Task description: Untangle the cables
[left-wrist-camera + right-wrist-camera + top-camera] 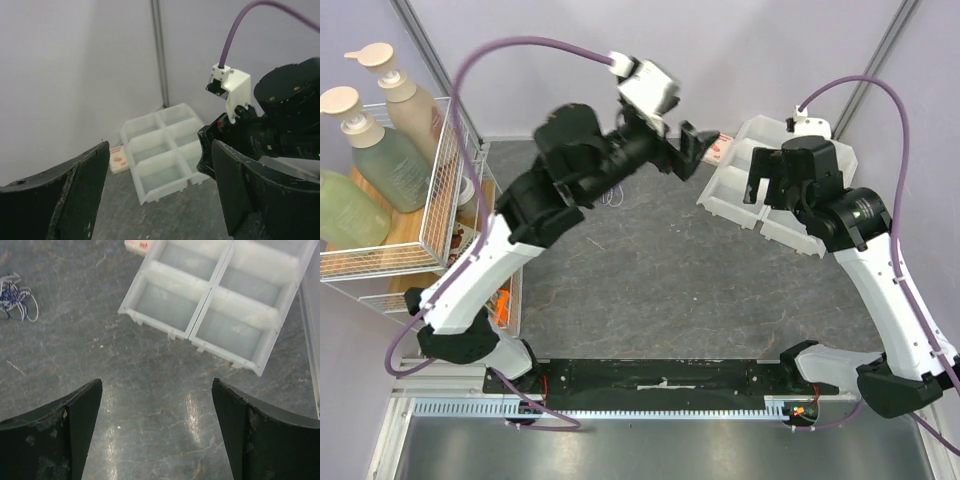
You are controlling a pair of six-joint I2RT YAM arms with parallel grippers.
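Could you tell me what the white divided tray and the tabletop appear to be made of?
The divided tray looks like translucent white moulded plastic, with thin milky walls. The tabletop looks like veined dark grey stone or a stone-print mat, semi-glossy with glare.

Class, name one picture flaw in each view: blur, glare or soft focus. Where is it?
Top external: the left arm's wrist is smeared by motion blur, the rest sharp. Left wrist: dim and soft throughout, the tray hazy. Right wrist: pale glare streaks on the table; the cables sit small at the left edge, the fingers dark and soft.
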